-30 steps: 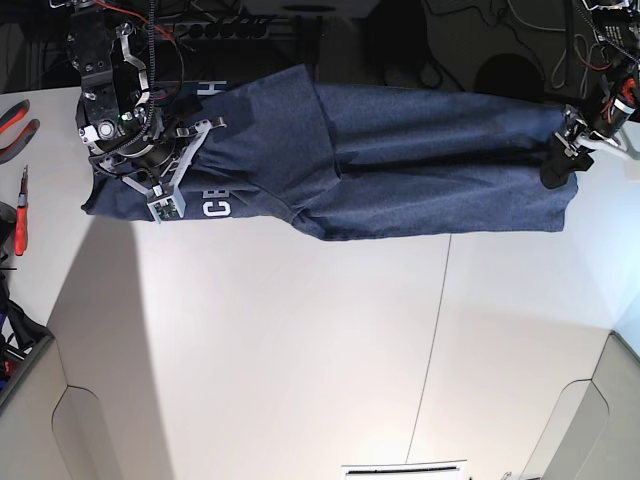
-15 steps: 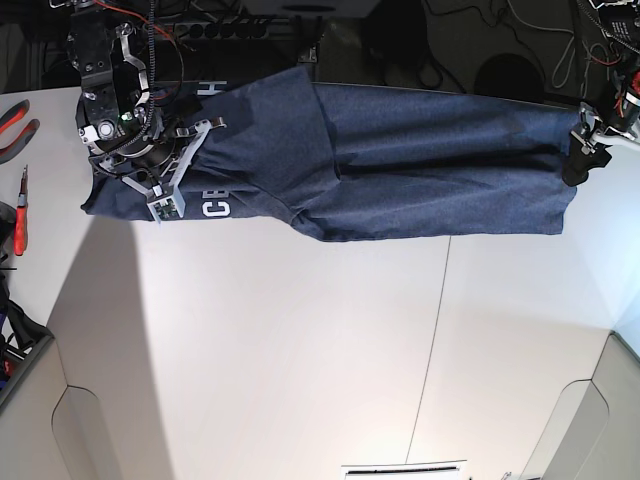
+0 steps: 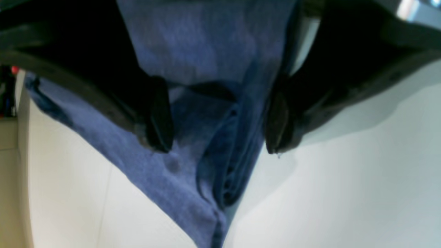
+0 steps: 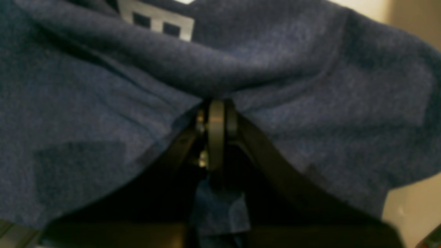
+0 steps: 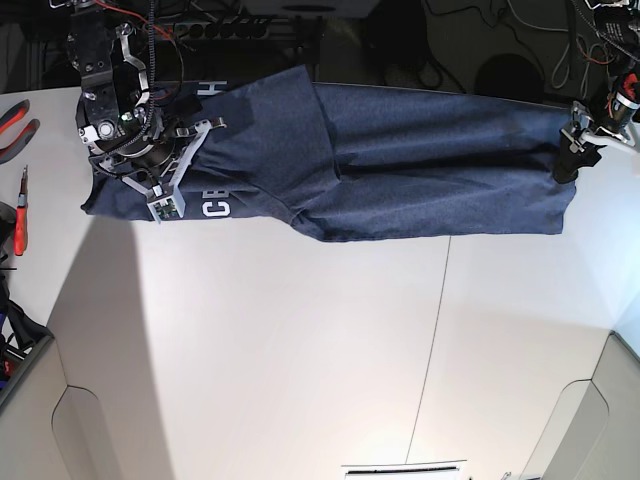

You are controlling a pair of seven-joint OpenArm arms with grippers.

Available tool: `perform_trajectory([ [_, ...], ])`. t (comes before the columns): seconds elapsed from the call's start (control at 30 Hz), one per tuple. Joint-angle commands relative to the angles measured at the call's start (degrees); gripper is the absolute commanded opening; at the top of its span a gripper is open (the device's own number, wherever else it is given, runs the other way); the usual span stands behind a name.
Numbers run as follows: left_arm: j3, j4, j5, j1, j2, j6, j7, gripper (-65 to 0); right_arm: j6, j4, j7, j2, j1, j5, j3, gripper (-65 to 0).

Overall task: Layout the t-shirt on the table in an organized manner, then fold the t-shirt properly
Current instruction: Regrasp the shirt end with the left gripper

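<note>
Left wrist view: the left gripper (image 3: 217, 117) has its two black fingers (image 3: 158, 113) spread wide, with nothing between them. Below the gap lies the heathered dark navy-blue cotton t-shirt (image 3: 193, 165), its bunched hem corner ending in a point on the large smooth white table (image 3: 344, 193). One finger hangs over the cloth, the other over bare tabletop just beside the cloth edge. Whether either tip touches the fabric cannot be told.

Right wrist view: the right gripper (image 4: 216, 134) has its dark fingers pressed together, and a ridge of the t-shirt (image 4: 103, 113) is pinched between them. The fabric rises in folds away from the grip, and a piece of a white block letter (image 4: 158, 20) shows at the top.

Base view: the t-shirt (image 5: 430, 165) lies stretched sideways along the far edge of the table (image 5: 300, 350), folded lengthwise into a long band. The right gripper (image 5: 165, 195) sits on the lettered end, at this view's left. The left gripper (image 5: 575, 150) stands at the opposite end, at the cloth's edge. Red-handled pliers (image 5: 15, 120) lie at the table's left margin, well apart from the shirt.
</note>
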Motion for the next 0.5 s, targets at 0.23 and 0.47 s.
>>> perform_trajectory([
  [0.23,2.8,0.7,-0.1,-0.1,-0.8,-0.3,-0.6,-19.5,-0.2,0.0,-1.9,0.5,0.0,-0.6,0.3,-65.0],
  [0.47,2.8,0.7,-3.2,-0.1,-0.8,-0.3,2.4,-19.8,-0.2,0.0,-1.9,0.5,0.0,-0.6,0.3,-65.0],
])
